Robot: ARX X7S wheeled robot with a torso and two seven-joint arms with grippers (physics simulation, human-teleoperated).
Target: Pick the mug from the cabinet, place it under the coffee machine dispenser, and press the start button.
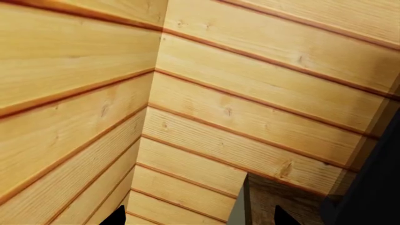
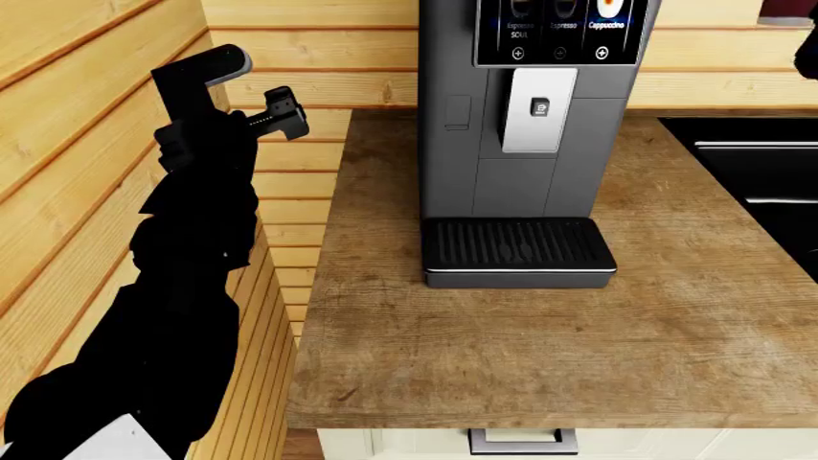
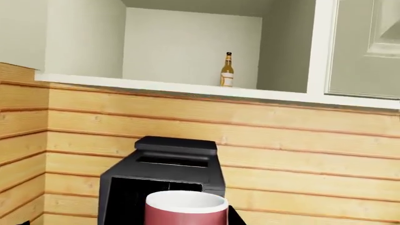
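- Mug (image 3: 186,208): bottom centre of the right wrist view, red-pink body and white rim right in front of the camera. Judged to be in the right tool's grip; only its fingertips show at the bottom edge, so the grip itself cannot be confirmed.
- Cabinet (image 3: 187,51) in the upper part of that view stands open, with only a bottle (image 3: 227,70) inside; the pick looks done.
- Coffee machine dispenser (image 2: 537,109), upper centre of the head view: drip tray (image 2: 515,251) beneath it is bare, so placing is not yet done.
- Start button: panel at the top edge, untouched as far as shown.
- Left tool (image 2: 279,112), upper left of the head view, is raised by the wood wall, carrying nothing; its opening cannot be told.
- Desk (image 2: 537,345) lies below.
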